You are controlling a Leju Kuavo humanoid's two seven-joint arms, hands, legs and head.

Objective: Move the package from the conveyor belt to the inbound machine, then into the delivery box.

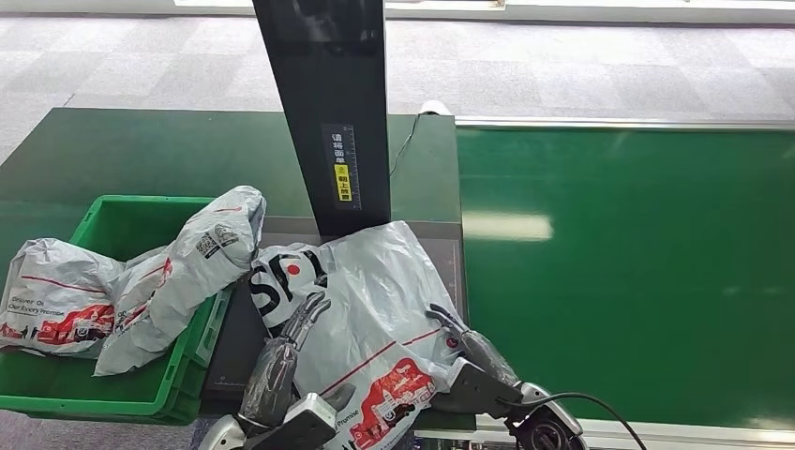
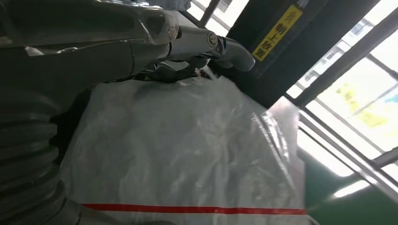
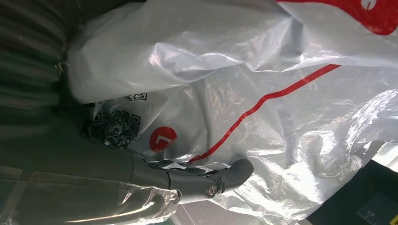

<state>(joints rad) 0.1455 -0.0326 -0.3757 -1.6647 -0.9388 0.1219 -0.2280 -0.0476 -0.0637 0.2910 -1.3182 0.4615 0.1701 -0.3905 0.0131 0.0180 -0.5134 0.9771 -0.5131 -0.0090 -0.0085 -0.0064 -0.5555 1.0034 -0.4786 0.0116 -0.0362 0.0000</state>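
Nearest the robot, the left hand (image 1: pixel 281 352) and the right hand (image 1: pixel 473 361) press against either side of a grey plastic package (image 1: pixel 375 309) printed with red graphics, holding it between them. In the right wrist view a thick finger lies along the package's crinkled film, next to a QR label (image 3: pixel 112 126). The package rests on the dark platform of the inbound machine (image 1: pixel 333 112), touching the foot of its black upright column (a yellow label sits on the column). To the left, a green delivery box (image 1: pixel 122 225) holds two more grey bags (image 1: pixel 141 281), one draped over its rim. Beyond on the right stretches the green conveyor belt (image 1: pixel 637 262)
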